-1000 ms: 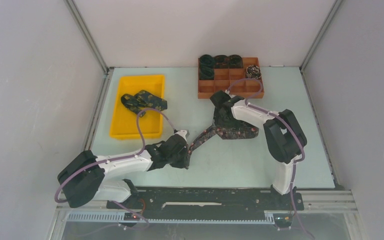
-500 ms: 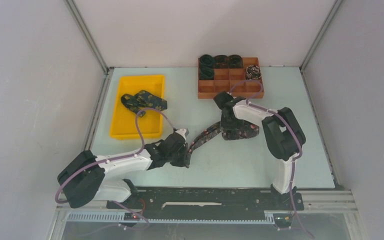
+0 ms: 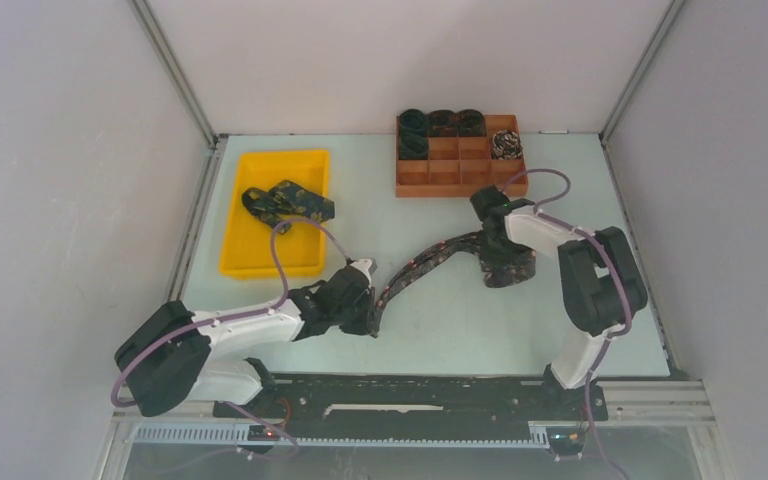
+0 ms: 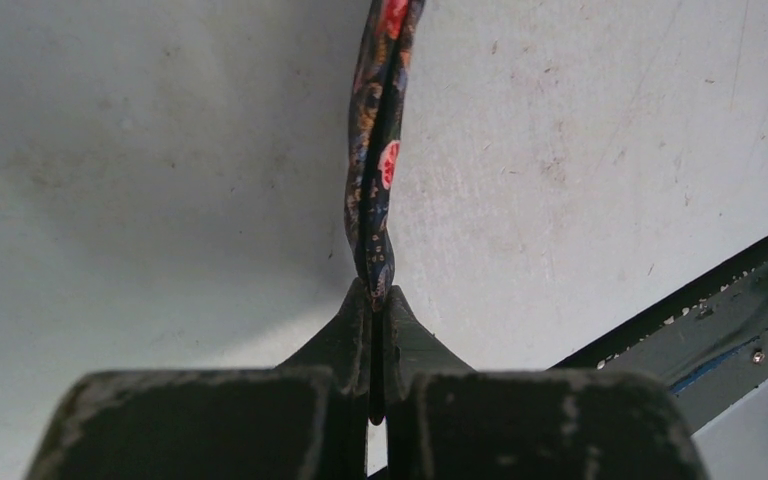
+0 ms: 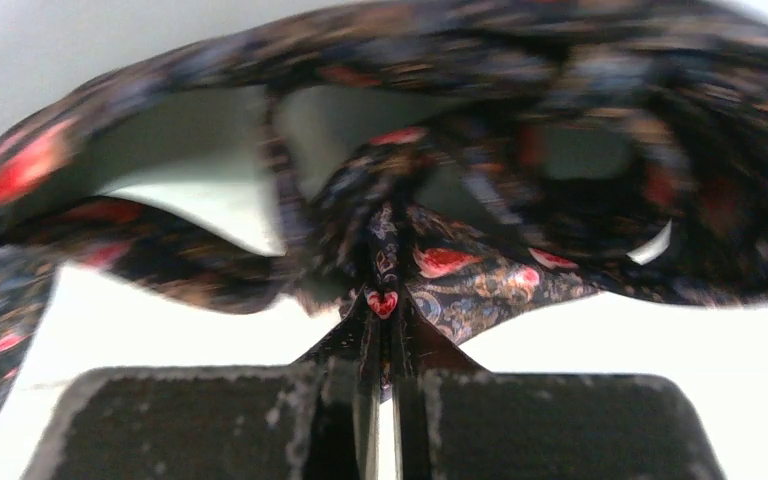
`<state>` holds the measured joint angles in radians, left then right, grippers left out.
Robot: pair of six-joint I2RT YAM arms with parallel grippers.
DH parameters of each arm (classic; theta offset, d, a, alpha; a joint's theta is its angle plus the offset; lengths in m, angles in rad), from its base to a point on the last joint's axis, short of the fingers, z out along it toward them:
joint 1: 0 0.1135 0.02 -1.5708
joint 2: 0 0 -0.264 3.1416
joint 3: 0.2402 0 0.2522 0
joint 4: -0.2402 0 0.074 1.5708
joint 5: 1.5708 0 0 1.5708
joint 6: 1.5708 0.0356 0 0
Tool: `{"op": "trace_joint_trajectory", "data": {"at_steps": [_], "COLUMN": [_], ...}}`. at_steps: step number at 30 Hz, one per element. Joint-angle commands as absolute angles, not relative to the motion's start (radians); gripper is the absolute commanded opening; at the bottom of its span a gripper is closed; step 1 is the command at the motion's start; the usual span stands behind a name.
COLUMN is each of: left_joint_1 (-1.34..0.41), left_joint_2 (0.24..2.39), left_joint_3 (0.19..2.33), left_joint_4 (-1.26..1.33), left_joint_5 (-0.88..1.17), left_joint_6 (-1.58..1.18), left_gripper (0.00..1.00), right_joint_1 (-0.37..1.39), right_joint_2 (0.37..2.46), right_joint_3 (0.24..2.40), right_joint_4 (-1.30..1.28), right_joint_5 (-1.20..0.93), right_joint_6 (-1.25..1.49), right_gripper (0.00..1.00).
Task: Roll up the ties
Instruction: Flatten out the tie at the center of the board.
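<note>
A dark tie (image 3: 430, 256) with red specks stretches across the table between my two grippers. My left gripper (image 3: 369, 303) is shut on its narrow end, and in the left wrist view the band (image 4: 377, 160) runs straight out from the pinched fingertips (image 4: 376, 292). My right gripper (image 3: 501, 248) is shut on a fold of the wide, bunched part (image 3: 513, 271). In the right wrist view, blurred loops of the tie (image 5: 480, 285) arch over the gripper (image 5: 384, 302). Another tie (image 3: 287, 202) lies loosely folded in the yellow tray (image 3: 260, 258).
An orange compartment box (image 3: 460, 176) stands at the back, holding several rolled ties (image 3: 442, 122) in its far cells. The black mounting rail (image 3: 410, 386) runs along the near edge and shows at the right of the left wrist view (image 4: 720, 330). Grey walls close in both sides.
My right gripper has shut on the tie and moved right, away from the orange box, dragging the bunch along and drawing the band straighter. The left gripper has kept its hold and place.
</note>
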<state>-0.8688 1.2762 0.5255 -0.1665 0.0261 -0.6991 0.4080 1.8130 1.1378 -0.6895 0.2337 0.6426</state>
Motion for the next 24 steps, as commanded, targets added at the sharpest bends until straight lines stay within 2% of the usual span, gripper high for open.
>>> {"op": "trace_joint_trajectory", "data": {"at_steps": [1,9,11,13,15,18,24], "left_joint_1": [-0.854,-0.841,-0.836,-0.830,-0.825,-0.816,-0.813], "left_joint_2": [1.262,1.261,1.256,1.246,1.234,1.219,1.218], "left_joint_3": [0.512,0.505,0.498,0.490,0.477,0.462,0.458], "left_joint_4": [-0.136,-0.116,-0.109,-0.100,-0.088,-0.074,-0.065], "left_joint_5": [0.051,0.069,0.074,0.081,0.087,0.096,0.105], "left_joint_6": [-0.689,-0.689,-0.687,-0.687,-0.689,-0.692,-0.694], "left_gripper": [0.00,0.00,0.00,0.00,0.00,0.00,0.00], "right_joint_1": [0.294,0.094,0.036,0.009,0.009,0.045,0.293], "right_joint_2": [1.702,1.645,1.623,1.584,1.531,1.445,1.389], "right_joint_3": [1.107,1.137,1.156,1.179,1.189,1.188,1.104], "right_joint_4": [-0.715,-0.714,-0.741,-0.774,-0.802,-0.839,-0.809], "right_joint_5": [0.302,0.308,0.307,0.338,0.364,0.343,0.285], "right_joint_6": [0.598,0.536,0.532,0.528,0.519,0.532,0.626], "right_gripper": [0.00,0.01,0.14,0.40,0.53,0.56,0.56]}}
